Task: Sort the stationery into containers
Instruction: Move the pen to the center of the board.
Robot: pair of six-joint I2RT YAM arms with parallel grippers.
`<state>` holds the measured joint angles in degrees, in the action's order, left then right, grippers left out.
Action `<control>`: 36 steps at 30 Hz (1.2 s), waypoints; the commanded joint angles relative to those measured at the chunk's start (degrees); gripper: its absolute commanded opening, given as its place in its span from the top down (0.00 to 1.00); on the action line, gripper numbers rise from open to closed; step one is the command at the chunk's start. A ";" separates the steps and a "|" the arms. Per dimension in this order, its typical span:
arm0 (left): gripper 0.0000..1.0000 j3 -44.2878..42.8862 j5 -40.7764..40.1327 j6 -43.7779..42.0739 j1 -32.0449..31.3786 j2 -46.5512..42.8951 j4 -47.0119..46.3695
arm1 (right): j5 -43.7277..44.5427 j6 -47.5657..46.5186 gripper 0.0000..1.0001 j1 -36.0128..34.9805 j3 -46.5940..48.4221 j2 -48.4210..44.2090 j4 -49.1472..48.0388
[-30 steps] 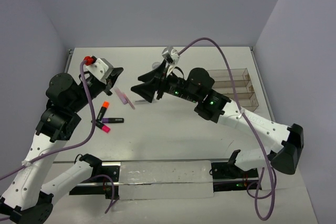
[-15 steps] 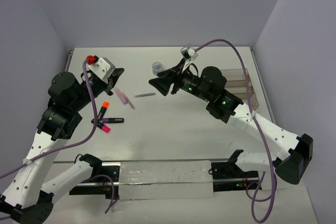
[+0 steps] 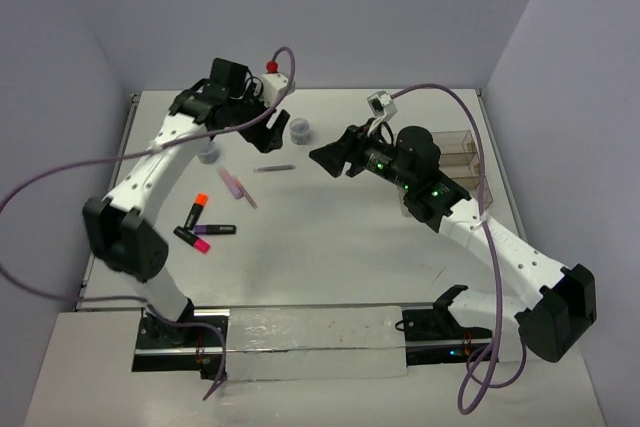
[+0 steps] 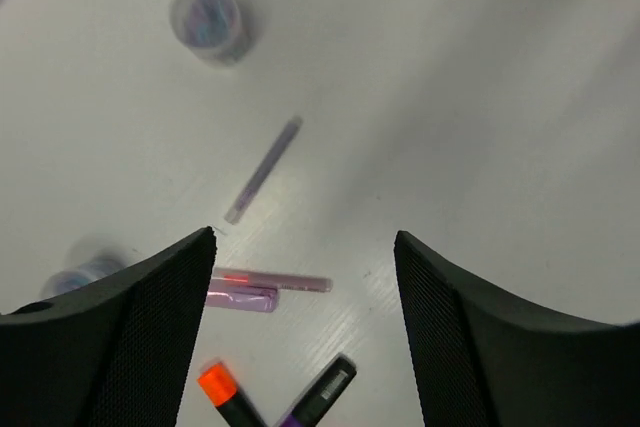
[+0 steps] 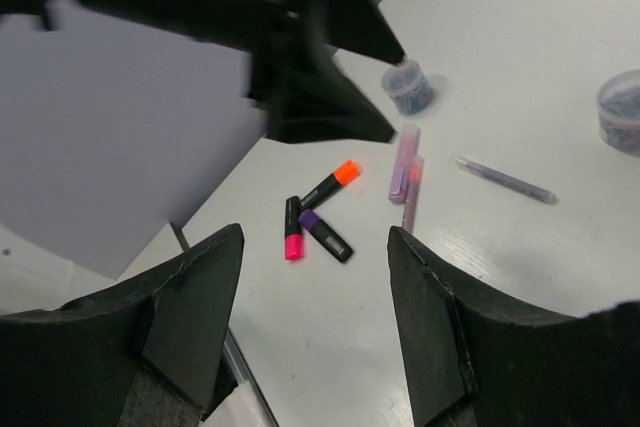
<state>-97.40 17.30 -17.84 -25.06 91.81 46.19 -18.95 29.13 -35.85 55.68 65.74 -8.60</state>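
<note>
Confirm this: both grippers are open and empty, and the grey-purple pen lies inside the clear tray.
Wrong on one point. The grey-purple pen is not in the clear tray; it lies on the table, left of the tray, as the top external view shows. The rest stands: the left gripper and the right gripper are both open and empty.
</note>
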 commanded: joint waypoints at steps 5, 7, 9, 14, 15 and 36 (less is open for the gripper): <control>0.17 -16.36 10.54 -11.28 6.15 24.72 9.69 | -1.33 -1.16 0.33 2.91 -2.79 -6.01 2.24; 0.15 -20.58 12.52 -12.18 7.68 31.16 10.49 | -0.20 -2.54 0.33 3.34 -3.40 -7.04 4.32; 0.13 -19.83 11.37 -12.69 8.42 33.98 5.70 | 0.38 -3.35 0.33 3.77 -4.00 -7.82 5.47; 0.11 -17.34 7.67 -13.21 9.78 38.21 -5.22 | 0.78 -4.38 0.33 4.67 -3.77 -8.22 7.68; 0.11 -18.52 8.23 -13.01 10.17 40.36 -4.49 | 0.93 -4.84 0.33 4.78 -3.46 -8.08 8.27; 0.77 -14.15 9.01 -11.84 9.68 46.86 -4.80 | 2.57 -4.81 0.33 5.64 -3.23 -8.16 11.46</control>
<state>-115.34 25.12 -30.24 -14.48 137.70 41.41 -17.14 25.02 -30.85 51.94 58.72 2.86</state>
